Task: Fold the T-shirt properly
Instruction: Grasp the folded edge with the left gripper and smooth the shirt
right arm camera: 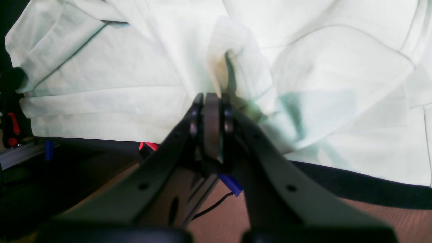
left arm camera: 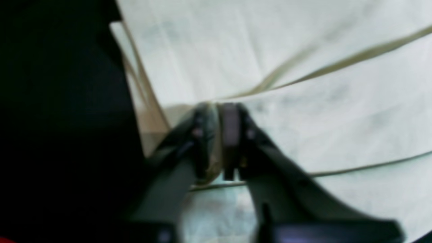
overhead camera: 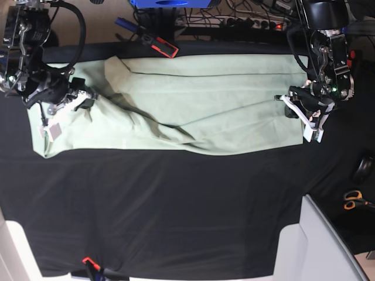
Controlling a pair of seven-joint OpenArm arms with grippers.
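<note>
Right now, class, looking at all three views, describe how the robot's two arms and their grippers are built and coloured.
Both arms are black, jointed metal with looping black cables. The left gripper has dark grey, curved, tapering fingers with flat pads. The right gripper matches, its fingers showing small round holes. In the base view, white parts sit on the left gripper.

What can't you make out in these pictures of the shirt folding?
- Left wrist view: blurred; whether the left claw pinches one layer of the shirt or several is unclear.
- Right wrist view: the right claw's own fingers hide the pinched cloth.
- Base view: both claws are too small to show the grip; the collar and far sleeve are buried under folds of the shirt; the tag can't be made out.
</note>
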